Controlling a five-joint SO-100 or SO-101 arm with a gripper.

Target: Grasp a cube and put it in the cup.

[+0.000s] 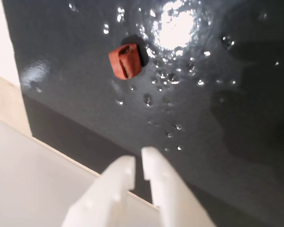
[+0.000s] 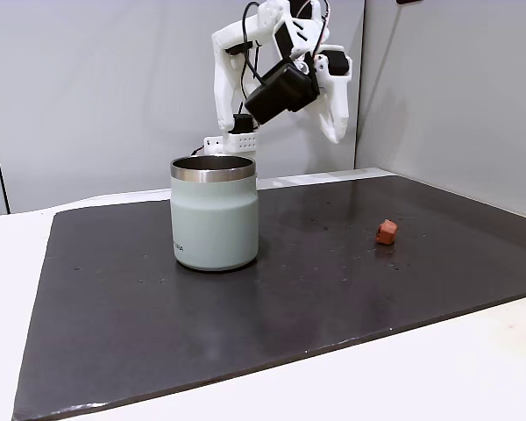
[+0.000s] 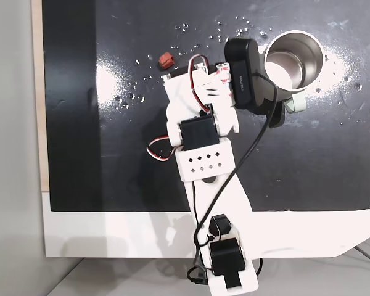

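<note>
The red-orange cube [image 1: 126,61] lies on the dark mat in the wrist view, far ahead of my gripper [image 1: 138,163] and a little to its left. The white fingers [image 1: 156,175] stand almost together with just a thin slit between them and nothing in it. In a fixed view the gripper [image 2: 337,132] hangs high above the mat at the back, pointing down, between the sage-green cup [image 2: 215,219] and the cube [image 2: 386,231]. From above, the cube [image 3: 166,60] lies left of the arm and the cup [image 3: 294,34] stands upright on its right, with nothing visible inside it.
A black glossy mat [image 2: 333,289] covers most of the white table [image 2: 473,368]. A pale strip and the white table surface [image 1: 28,179] lie at the lower left of the wrist view. Grey wall panels [image 2: 88,88] stand behind the arm.
</note>
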